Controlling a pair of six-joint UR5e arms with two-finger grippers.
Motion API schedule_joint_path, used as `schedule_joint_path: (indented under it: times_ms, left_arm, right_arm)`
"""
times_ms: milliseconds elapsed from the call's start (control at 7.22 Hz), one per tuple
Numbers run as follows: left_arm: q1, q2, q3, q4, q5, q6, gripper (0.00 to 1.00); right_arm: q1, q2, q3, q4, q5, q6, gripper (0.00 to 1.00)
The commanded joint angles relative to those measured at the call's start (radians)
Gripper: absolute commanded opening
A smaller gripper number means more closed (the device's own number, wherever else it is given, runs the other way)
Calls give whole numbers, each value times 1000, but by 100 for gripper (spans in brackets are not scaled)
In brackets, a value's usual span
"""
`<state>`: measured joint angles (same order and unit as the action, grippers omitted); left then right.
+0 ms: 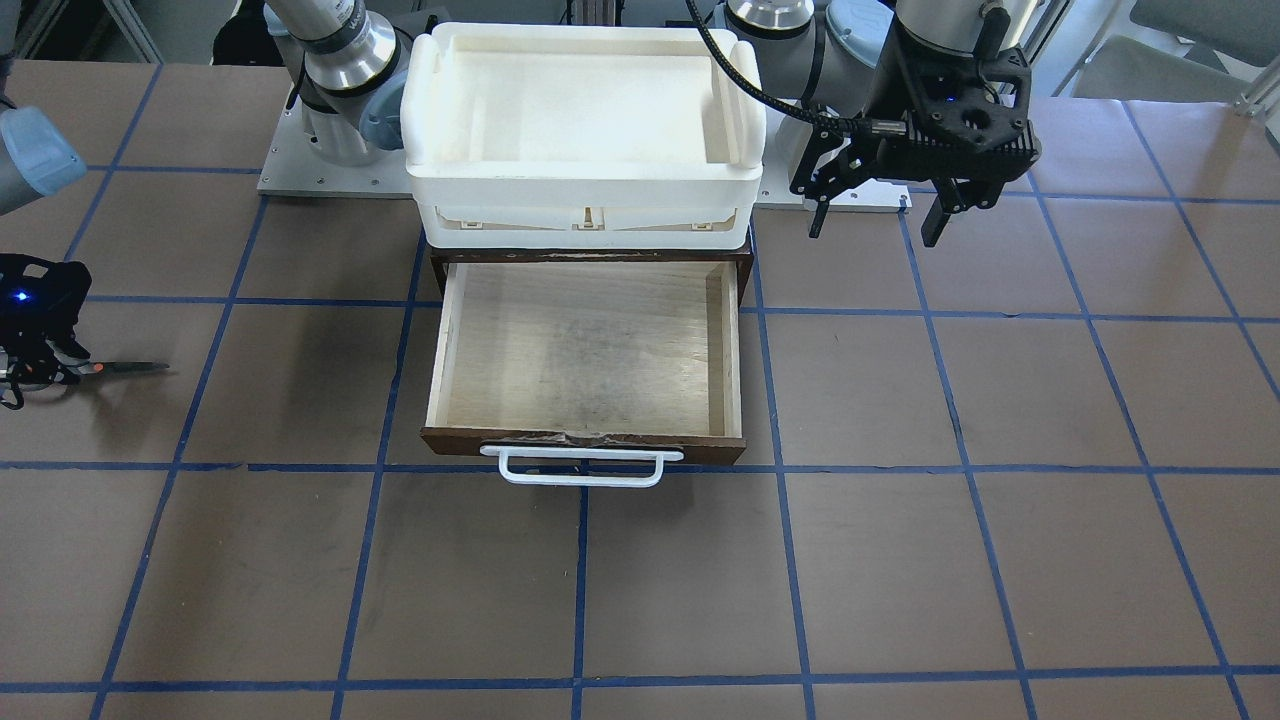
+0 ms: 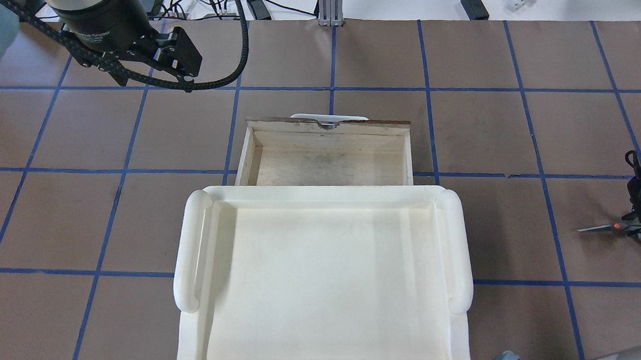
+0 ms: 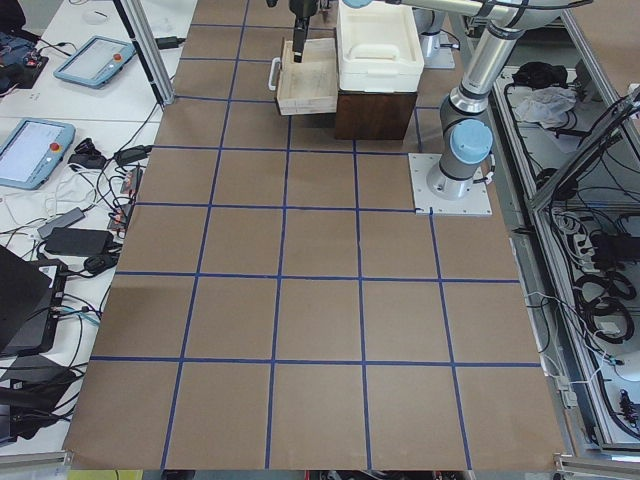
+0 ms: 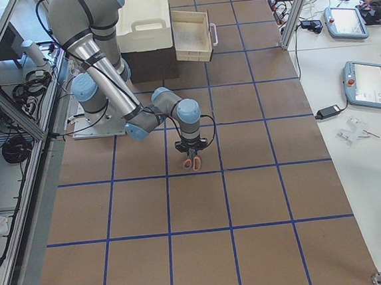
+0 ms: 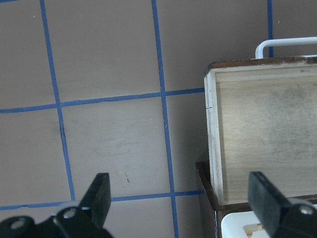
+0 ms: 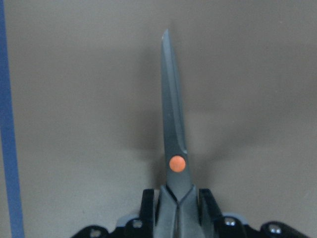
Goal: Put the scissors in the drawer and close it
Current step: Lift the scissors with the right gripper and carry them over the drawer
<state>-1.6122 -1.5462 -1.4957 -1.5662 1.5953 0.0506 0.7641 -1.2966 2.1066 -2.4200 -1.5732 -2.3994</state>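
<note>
While the drawer point(image 1: 585, 350) stands pulled out below the white tray point(image 1: 585, 110), the right gripper point(image 1: 55, 368) is clamped on the handles of the scissors point(image 1: 125, 368), well apart from the drawer, blades pointing toward it. The left gripper point(image 1: 875, 220) hangs beside the tray, fingers spread wide.

- Left arm point(image 3: 468, 150): silver-grey metal tubes and rounded grey joints with pale blue caps, on a flat white base plate point(image 3: 425, 203).
- Black cylindrical wrist point(image 2: 91, 3) on that arm, with small white lettering near its lower rim.
- Black ribbed cable point(image 1: 745, 82) running to the left gripper point(image 1: 875, 228), a black finned housing with linkage bars and a small blue light.
- Flat black fingers point(image 5: 100, 196), with silver screws at their roots.
- Right arm point(image 4: 103, 63): the same silver tubes and blue caps.
- Right gripper point(image 6: 177, 206): black, with silver screws and a blue light.
</note>
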Motion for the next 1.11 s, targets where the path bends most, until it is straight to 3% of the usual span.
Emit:
schedule_joint_path:
  times_ms: [0, 277, 416, 831, 970]
  left_arm:
    - [0, 0, 0, 0, 0, 0, 100]
    - [0, 0, 0, 0, 0, 0, 100]
    - [0, 0, -1, 0, 0, 0, 100]
    - [-2, 2, -3, -2, 9, 2, 100]
    - [-2, 3, -6, -6, 12, 2, 100]
  right_arm:
    - [3, -38, -43, 25, 10, 9, 0]
    - [39, -95, -118, 134, 36, 51, 0]
    - [78, -125, -175, 203, 32, 165, 0]
    - [289, -179, -347, 479, 59, 383, 0]
    - [376, -199, -379, 519, 61, 452, 0]
